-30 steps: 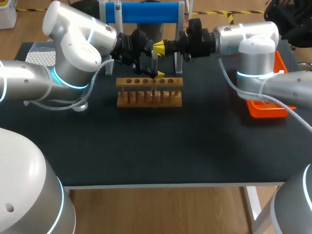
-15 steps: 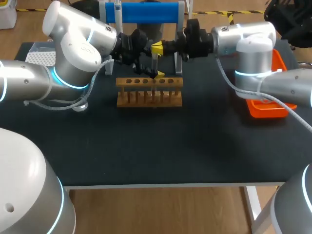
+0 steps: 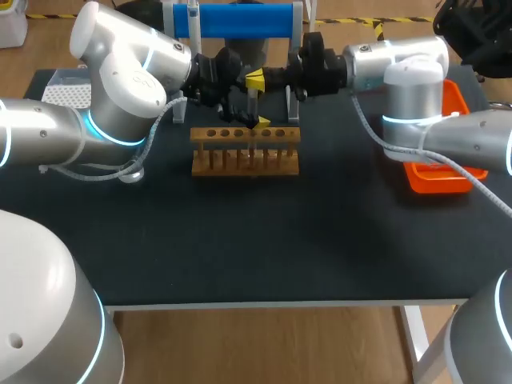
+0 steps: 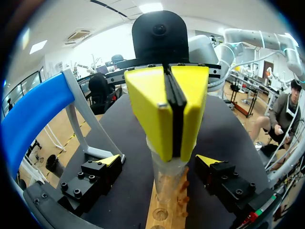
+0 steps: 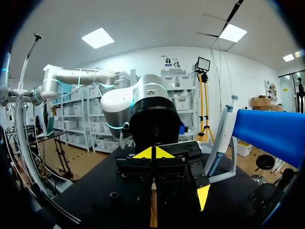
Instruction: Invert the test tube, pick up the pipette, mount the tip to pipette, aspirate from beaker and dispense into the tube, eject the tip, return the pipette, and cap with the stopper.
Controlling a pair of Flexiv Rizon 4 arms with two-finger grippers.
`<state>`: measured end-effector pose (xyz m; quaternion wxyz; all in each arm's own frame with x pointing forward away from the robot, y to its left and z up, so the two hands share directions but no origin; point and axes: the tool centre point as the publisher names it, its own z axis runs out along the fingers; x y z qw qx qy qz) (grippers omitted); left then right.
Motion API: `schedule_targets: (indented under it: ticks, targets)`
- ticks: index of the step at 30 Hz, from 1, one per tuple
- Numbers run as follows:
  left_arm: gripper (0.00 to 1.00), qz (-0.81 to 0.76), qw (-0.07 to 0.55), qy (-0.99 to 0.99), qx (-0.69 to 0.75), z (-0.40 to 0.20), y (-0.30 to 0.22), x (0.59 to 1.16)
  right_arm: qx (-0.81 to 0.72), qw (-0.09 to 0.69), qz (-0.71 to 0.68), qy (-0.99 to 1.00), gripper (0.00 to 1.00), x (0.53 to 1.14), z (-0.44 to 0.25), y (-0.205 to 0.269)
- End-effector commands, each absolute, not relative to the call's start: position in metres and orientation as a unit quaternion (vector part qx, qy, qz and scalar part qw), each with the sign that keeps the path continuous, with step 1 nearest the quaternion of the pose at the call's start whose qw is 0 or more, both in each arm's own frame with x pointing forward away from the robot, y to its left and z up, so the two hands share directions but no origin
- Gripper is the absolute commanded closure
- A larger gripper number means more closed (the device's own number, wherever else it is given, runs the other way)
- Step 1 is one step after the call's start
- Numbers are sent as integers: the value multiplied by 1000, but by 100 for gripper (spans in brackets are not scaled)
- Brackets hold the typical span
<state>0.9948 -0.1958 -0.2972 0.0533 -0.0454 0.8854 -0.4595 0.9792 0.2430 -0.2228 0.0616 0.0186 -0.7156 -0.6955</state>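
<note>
A clear test tube (image 3: 254, 102) stands upright at the wooden rack (image 3: 245, 152), its lower end at one of the middle holes. My right gripper (image 3: 255, 78) lies level above it, shut, with its yellow tips against the tube's top. In the left wrist view those fingers (image 4: 157, 107) meet pad to pad over the tube (image 4: 164, 179). My left gripper (image 4: 159, 162) is open, one finger on each side of the tube and clear of it. The pipette (image 3: 193, 19) hangs on the blue stand (image 3: 240, 19).
A tip box (image 3: 68, 92) sits at the back left behind my left arm. An orange tray (image 3: 436, 178) lies at the right under my right arm. The stand's legs (image 3: 293, 104) are close behind the rack. The dark table (image 3: 264, 240) stretches toward the front edge.
My right arm has slid slightly to the left, bringing its shut tips over the tube. The left arm, tube and rack have stayed where they were.
</note>
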Motion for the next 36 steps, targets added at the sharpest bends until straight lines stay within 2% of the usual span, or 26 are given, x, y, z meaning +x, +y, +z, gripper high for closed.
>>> schedule_targets:
  ticks: [1,15,27,28,29,30,31,36]
  targets:
    - [0,-458,51,886,-45,-297,-195,996,16,66,-695,-716,100,981,-228,243]
    - [0,-458,51,886,-45,-297,-195,996,14,57,-698,-714,100,982,-221,239]
    - [0,-458,51,886,-45,-297,-195,996,18,25,-708,-706,100,979,-189,211]
    - [0,-458,51,886,-45,-297,-195,996,20,20,-704,-709,92,979,-188,207]
    - [0,-458,51,886,-45,-297,-195,996,20,15,-702,-712,69,978,-187,203]
    - [0,-458,51,886,-45,-297,-195,996,18,11,-700,-714,52,978,-186,199]
    - [0,-458,51,886,-45,-297,-195,996,18,5,-697,-717,0,978,-186,194]
    - [0,-458,51,886,-45,-297,-195,996,9,-16,-684,-729,0,979,-188,171]
